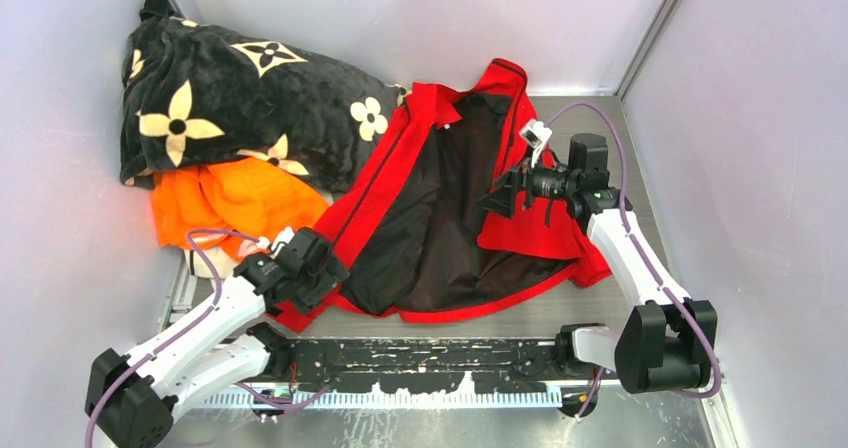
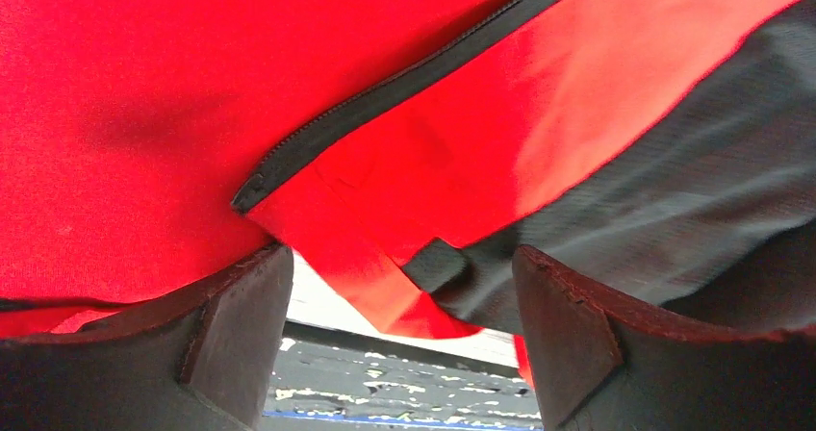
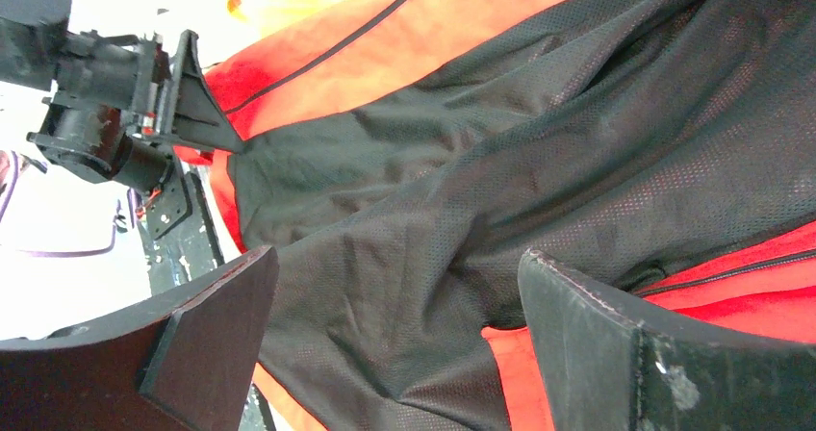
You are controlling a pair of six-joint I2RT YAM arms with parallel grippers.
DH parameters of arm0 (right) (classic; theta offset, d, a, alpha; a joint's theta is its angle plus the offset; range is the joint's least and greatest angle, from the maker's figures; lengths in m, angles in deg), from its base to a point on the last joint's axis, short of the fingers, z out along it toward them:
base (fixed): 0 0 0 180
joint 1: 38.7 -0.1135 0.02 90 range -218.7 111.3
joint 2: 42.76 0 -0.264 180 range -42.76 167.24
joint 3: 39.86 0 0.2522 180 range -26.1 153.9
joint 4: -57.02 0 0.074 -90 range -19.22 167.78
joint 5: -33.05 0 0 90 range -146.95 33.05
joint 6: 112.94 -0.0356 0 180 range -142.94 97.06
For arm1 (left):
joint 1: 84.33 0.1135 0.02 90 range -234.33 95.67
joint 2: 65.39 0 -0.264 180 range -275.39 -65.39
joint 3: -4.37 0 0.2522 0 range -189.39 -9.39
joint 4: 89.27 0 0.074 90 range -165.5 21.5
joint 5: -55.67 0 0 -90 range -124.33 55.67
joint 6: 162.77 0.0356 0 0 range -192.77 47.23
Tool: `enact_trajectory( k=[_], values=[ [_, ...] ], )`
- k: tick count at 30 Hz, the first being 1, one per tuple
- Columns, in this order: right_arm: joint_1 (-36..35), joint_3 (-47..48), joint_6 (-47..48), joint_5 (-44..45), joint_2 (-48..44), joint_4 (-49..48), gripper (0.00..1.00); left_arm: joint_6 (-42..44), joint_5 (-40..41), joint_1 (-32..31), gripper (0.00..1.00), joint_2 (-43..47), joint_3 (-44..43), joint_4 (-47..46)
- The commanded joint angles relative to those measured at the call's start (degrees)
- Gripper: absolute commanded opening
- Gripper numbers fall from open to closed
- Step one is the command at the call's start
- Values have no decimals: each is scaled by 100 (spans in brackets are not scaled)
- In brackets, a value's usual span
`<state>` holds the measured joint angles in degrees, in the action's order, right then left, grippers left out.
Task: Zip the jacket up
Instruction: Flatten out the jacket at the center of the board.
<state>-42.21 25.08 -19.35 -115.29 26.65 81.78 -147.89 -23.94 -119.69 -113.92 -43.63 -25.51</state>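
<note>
table: grey, boxed in by pale walls
blanket: black, flowered, heaped far left over orange garment
jacket: red, unzipped, spread mid-table, dark lining up
right gripper: jaws wide apart, empty, over lining
left gripper: jaws wide apart, gripping nothing, at near-left hem

Bright, even light; blown-out white patches.

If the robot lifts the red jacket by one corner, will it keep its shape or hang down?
Probably it will hang limp: the jacket lies in soft folds, and its mesh lining wrinkles freely. It looks thin, so likely light. The zipper edge may sag and twist rather than stay straight.
</note>
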Motion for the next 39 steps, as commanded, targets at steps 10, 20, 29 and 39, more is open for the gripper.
enact_trajectory(
  k=[10, 20, 29, 39],
  values=[
    [22, 348, 299, -273, 79, 201, 100, 137, 94, -104, 71, 671, 843, -1292],
    [25, 405, 379, -287, 82, 345, 100, 1463, 138, -105, 0, 2017, 1167, -1912],
    [572, 652, -476, 1404, -6, 214, 100, 4268, -1701, -325, 0, 752, -401, -2751],
    [1349, 507, -1231, 1617, 13, -169, 100, 6723, -1330, -3865, 2, -3911, -3083, -1589]
  ],
)
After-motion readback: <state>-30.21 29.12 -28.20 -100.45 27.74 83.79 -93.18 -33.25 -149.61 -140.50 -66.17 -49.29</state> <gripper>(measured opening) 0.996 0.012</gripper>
